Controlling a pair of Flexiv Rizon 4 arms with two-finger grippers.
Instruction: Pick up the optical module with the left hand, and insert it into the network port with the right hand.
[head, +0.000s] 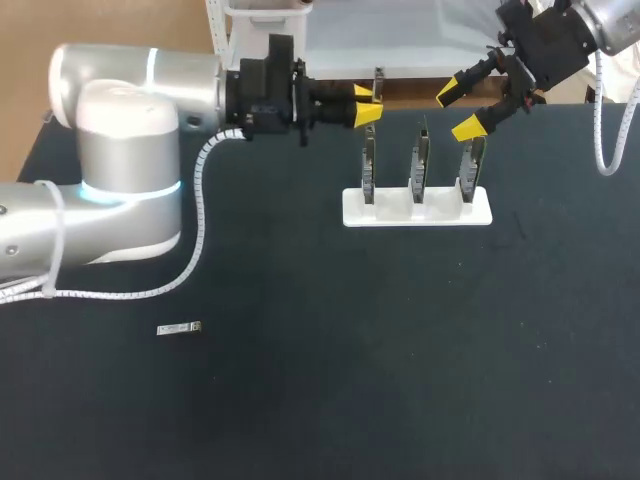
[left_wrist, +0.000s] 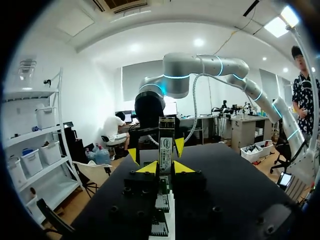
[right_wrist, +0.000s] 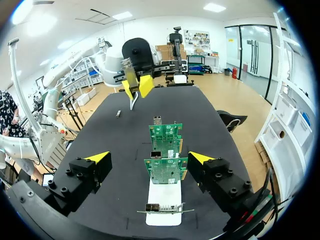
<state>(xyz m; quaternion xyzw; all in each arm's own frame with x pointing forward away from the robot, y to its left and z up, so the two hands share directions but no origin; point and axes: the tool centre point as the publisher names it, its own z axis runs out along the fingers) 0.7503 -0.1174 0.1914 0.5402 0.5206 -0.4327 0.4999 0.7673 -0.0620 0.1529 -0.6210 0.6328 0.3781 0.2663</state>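
Optical modules (left_wrist: 166, 142) (head: 180, 328) two, network cards (head: 368, 168) (head: 421, 162) (head: 472, 168) three

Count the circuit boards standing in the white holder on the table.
3, upright in a row in the white holder: the left board, the middle board, and the right board, nearest the right pincer. None appear hidden.

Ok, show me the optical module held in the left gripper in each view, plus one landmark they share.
Head view: the optical module stands upright between the tips of the left gripper, above the left end of the white stand.
Left wrist view: upright between its own yellow tips, straight ahead.
Right wrist view: in the other arm's gripper, beyond the stand.
Shared landmark: the white stand.
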